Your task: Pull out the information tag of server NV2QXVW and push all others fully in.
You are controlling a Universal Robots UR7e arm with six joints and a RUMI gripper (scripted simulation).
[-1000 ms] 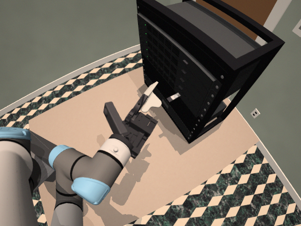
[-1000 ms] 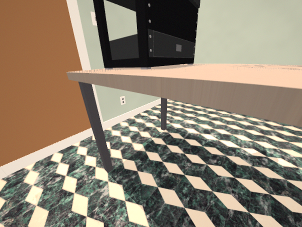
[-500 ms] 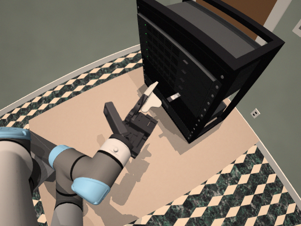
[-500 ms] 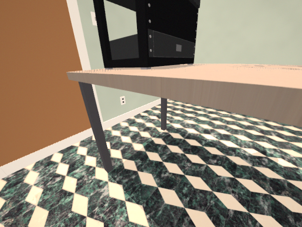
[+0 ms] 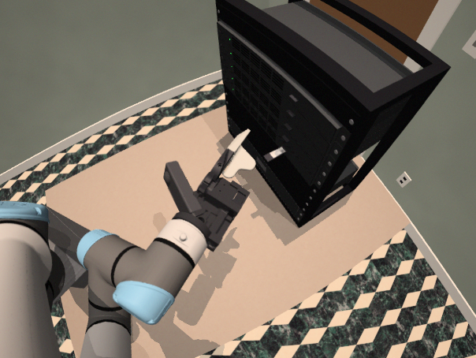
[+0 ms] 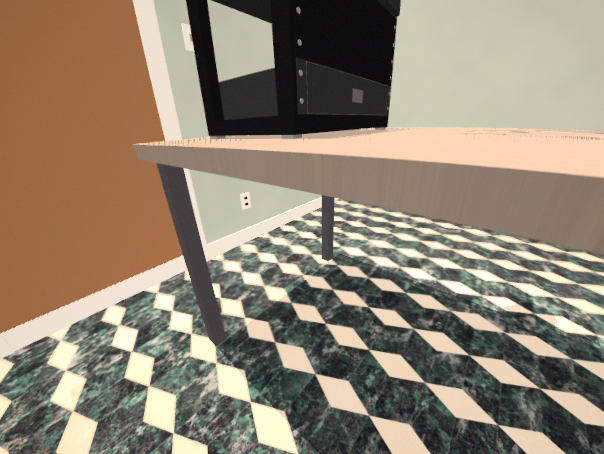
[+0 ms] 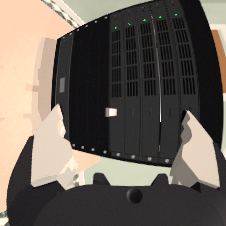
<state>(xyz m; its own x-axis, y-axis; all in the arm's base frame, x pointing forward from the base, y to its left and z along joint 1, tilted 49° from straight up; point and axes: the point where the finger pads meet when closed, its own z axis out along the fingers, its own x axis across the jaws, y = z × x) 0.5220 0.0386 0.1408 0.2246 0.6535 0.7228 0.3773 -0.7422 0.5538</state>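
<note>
Wrist view's got the gripper (image 5: 252, 147) (image 7: 123, 107) wide open, chunky off-white fingers at lower left and lower right. Small pale rectangular tag (image 5: 276, 153) (image 7: 111, 112) pokes out mid-frame from the boxy black rack (image 5: 410, 84) (image 6: 287, 65) (image 7: 211, 100).

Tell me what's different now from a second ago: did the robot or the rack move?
Nothing visibly changed. The arm and its open pincer are where they were. The rack hasn't moved, and the one tag that sticks out is still out.
</note>
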